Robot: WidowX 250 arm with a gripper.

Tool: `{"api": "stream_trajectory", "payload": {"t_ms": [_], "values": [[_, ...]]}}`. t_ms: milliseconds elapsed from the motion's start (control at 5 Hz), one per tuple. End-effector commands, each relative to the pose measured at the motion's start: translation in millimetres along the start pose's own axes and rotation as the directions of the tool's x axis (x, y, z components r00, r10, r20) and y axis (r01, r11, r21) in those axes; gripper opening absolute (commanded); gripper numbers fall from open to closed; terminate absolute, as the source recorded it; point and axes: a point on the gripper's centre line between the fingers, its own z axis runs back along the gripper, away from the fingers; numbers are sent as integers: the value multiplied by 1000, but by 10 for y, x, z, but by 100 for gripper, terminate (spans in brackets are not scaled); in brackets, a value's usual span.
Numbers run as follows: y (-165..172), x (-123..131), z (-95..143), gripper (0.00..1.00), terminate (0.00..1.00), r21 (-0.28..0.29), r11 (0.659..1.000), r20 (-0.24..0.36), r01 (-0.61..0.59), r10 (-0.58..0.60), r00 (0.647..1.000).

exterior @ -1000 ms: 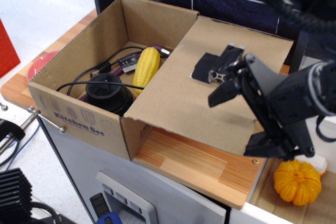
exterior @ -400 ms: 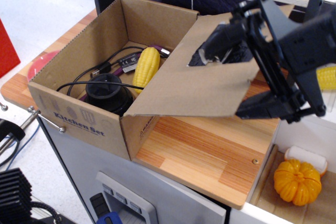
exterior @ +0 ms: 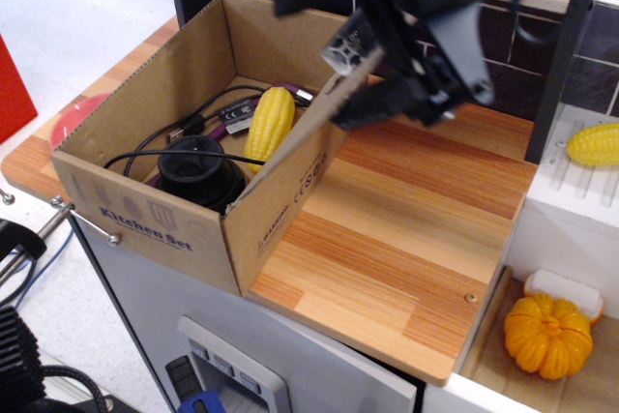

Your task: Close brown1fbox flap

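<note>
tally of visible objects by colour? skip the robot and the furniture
Yellow: 2, corn in the brown1fbox, corn on the white shelf at right
Orange: 1, pumpkin
Black: 1, round device with cable in the box
Brown: 1, brown1fbox, its flap raised nearly upright
White: 1, item beside the pumpkin
Red: 1, round item left of the box
Total: at least 7

"Kitchen Set" reads in dark ink on the front wall of the brown1fbox point(exterior: 145, 224), lower left of the frame. Print on its right-hand wall is too small to read.
</note>
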Motion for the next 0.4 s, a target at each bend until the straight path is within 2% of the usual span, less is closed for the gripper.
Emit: {"api": "stream_trajectory", "payload": {"t_ms": [0,200], "values": [[366,-125,-59,100,0,39,998,32,58,-59,998],[420,-242,-185,100,0,85,994,59,67,-72,996]]}}
